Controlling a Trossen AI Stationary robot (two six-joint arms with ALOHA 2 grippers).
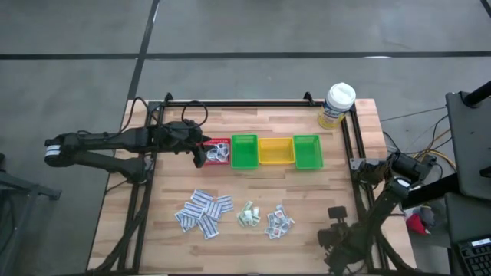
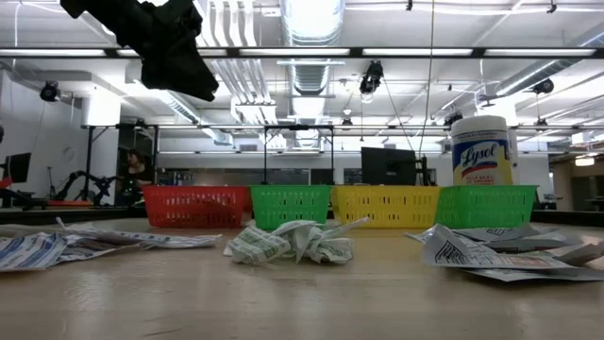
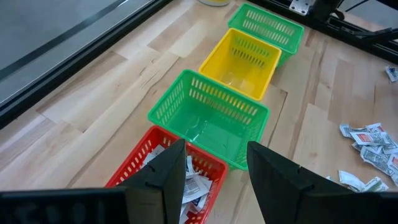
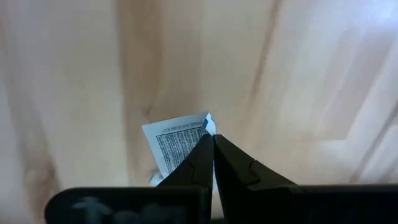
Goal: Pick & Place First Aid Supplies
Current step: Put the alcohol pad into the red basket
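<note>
While above red bin [image 3: 163,171] | left tool [image 3: 214,174] open | packets [image 3: 194,183] beneath

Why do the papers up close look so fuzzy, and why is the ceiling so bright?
Low view: the nearest packets lie too close to the lens, so they blur; ceiling lamps glare white. Right wrist view: the wood is soft and blurred too, though the packet print shows.

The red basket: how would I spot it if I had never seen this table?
Find the row of four small plastic baskets across the wooden table, near the Lysol canister. The red basket is the end one on the left arm's side, under the left gripper. It alone is red and already holds white packets.
</note>
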